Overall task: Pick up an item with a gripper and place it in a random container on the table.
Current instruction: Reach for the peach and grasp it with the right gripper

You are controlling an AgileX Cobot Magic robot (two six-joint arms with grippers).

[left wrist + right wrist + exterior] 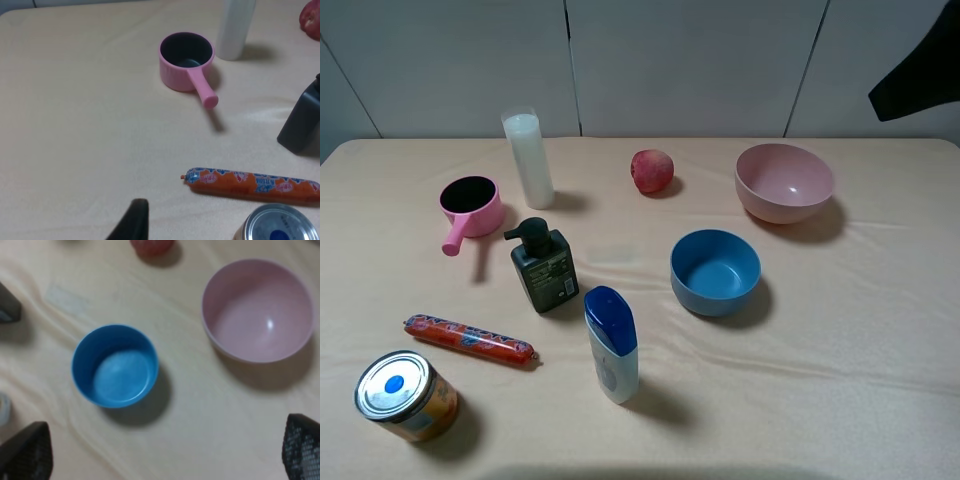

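The red-pink fruit (652, 171) sits on the beige table (840, 350) at the back centre, apart from both grippers. The wide pale pink bowl (784, 182) stands empty to its right. In the right wrist view my right gripper (165, 452) is open and empty, its fingers far apart, above the cloth near the pink bowl (257, 310); the fruit (152, 245) is cut off at the frame edge. Of my left gripper only one black fingertip (134, 220) shows, holding nothing in view; the fruit (311, 19) is far from it. Only my right gripper's fingers show in the exterior view.
A blue bowl (715, 272) stands in front of the pink one. A pink handled cup (470, 208), white bottle (528, 158), dark pump bottle (544, 265), red sausage (468, 339), tin can (405, 396) and blue-capped bottle (611, 343) fill the left half. A dark arm part (918, 75) hangs top right.
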